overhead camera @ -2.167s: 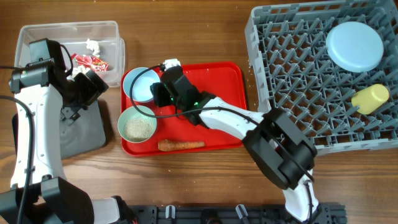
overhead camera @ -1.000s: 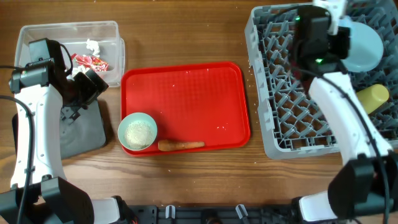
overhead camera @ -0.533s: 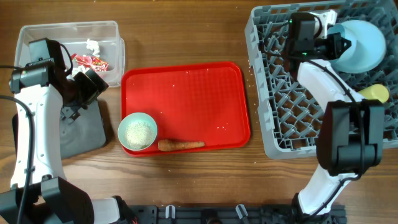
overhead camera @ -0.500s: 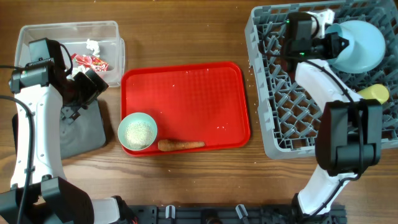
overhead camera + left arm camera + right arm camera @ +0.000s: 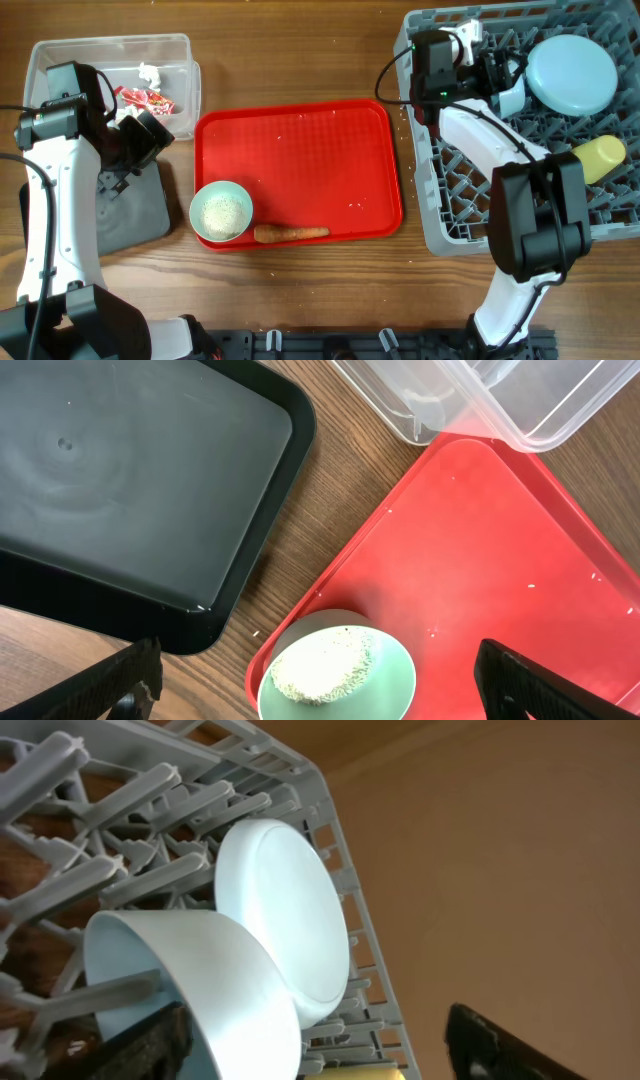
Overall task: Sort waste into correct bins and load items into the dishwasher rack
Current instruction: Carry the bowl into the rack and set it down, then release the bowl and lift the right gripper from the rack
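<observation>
One bowl stands on edge in the rack, base toward the plate.

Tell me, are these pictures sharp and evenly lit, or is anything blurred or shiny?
Overhead: soft, even light, sharp throughout, only faint shadows beside the red tray. Left wrist: crisp on the mint-green bowl, a dull sheen on the black tray, fingers in the bottom corners dark and blurred. Right wrist: tilted view, plate and pale bowl sharp, fingers likewise dark blurs.
</observation>
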`<state>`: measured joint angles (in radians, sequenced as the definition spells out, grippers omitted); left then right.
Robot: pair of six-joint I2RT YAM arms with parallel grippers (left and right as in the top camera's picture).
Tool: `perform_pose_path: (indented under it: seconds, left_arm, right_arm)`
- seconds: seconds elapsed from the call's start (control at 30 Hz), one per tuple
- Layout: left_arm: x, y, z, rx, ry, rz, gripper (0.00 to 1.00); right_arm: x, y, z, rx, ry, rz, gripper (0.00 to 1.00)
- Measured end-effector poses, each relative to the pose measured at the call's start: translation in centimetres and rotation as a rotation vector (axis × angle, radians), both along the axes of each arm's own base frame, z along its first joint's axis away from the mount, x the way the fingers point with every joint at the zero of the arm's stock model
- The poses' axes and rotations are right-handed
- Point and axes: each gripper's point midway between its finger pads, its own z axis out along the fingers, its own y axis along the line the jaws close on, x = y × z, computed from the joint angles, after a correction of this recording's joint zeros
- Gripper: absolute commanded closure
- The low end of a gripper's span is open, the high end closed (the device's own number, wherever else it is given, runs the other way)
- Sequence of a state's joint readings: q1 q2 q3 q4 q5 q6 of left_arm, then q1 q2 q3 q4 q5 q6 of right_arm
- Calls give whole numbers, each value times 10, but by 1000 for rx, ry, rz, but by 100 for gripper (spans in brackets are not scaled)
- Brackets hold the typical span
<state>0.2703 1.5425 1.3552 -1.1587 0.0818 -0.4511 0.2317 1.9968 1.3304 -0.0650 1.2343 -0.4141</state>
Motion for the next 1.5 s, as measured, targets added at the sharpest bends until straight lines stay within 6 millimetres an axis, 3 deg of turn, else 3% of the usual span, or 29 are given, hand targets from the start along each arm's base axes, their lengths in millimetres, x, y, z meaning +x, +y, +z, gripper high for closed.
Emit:
perform_pose_path:
  seconds: [0.1,0.23,0.33,0.4,0.47,0.53,0.6,0.67,0.7,0.73,0.9,1.0,1.2,1.5]
  left_arm:
    - [0,0,0,0,0,0,0]
    - [1,0,0,1,-3,0,0]
    - [1,0,0,1,-3,0,0]
    - [1,0,0,1,-3,0,0]
    - [1,0,0,1,-4,0,0]
    - [1,0,0,-2,-4,-1,0]
    - [1,0,0,-2,-4,-1,0]
    - [1,0,0,-2,-4,-1,0]
    - [1,0,0,-2,-4,-1,0]
    - [1,0,0,-2,-4,-1,0]
    - [-1,-1,0,-4,3,-1,0]
    - [-2,-1,0,-5,6,-1,0]
    - [-2,-1,0,-5,7,-1,0]
    - [-2,-1,0,-5,6,-1,0]
  right_arm:
    - [-6,5,17,74,3,57,11]
    - [-20,23,65,271,-67,209,11]
    - [-26,32,83,352,-103,278,11]
    - [-30,32,76,396,-67,295,14]
    - [-37,22,61,460,-38,259,25]
    - [-46,-1,41,609,-54,173,41]
    - [-52,-25,29,754,-110,88,47]
    - [-58,-57,18,939,-213,-21,73]
    - [-58,-60,14,1027,-232,-28,89]
    - [-59,-60,6,1091,-230,-39,92]
    - [-50,-61,-40,1143,-160,-94,94]
    - [-42,-66,-58,1146,-161,-110,95]
    - [-34,-83,-59,1093,-214,-129,95]
    - [-43,-97,-68,1063,-194,-184,95]
